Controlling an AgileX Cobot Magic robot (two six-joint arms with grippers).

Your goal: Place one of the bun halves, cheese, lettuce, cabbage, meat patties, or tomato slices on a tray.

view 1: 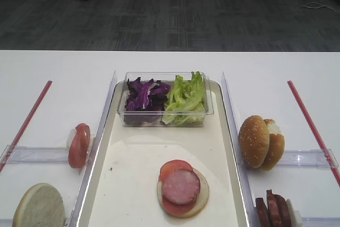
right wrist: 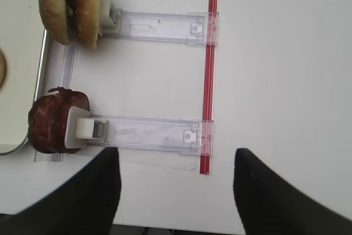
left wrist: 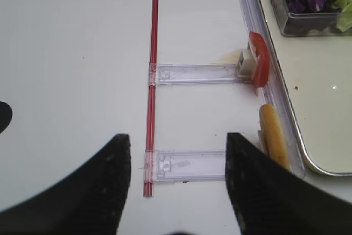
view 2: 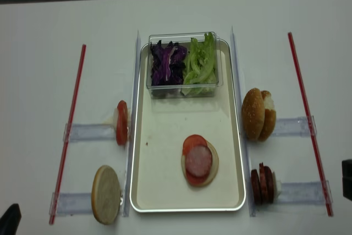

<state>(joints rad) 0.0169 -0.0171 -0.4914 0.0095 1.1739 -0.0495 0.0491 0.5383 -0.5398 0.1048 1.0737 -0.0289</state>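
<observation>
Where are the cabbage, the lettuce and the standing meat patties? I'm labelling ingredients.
cabbage (view 1: 144, 95), exterior high view, middle of the purple pile.
lettuce (view 1: 184, 98), exterior high view, centre of the green leaves.
meat patties (right wrist: 48, 122), right wrist view, dark edge of the stack.

My front high camera looks across the bench (view 1: 159, 62) toward the floor; the realsense looks almost straight down on the tray (view 2: 144, 191). Each wrist camera sits close above the bench behind its tool (right wrist: 173, 182), (left wrist: 179, 177). The right one shares the meat patties (right wrist: 49, 122) with both high views.
</observation>
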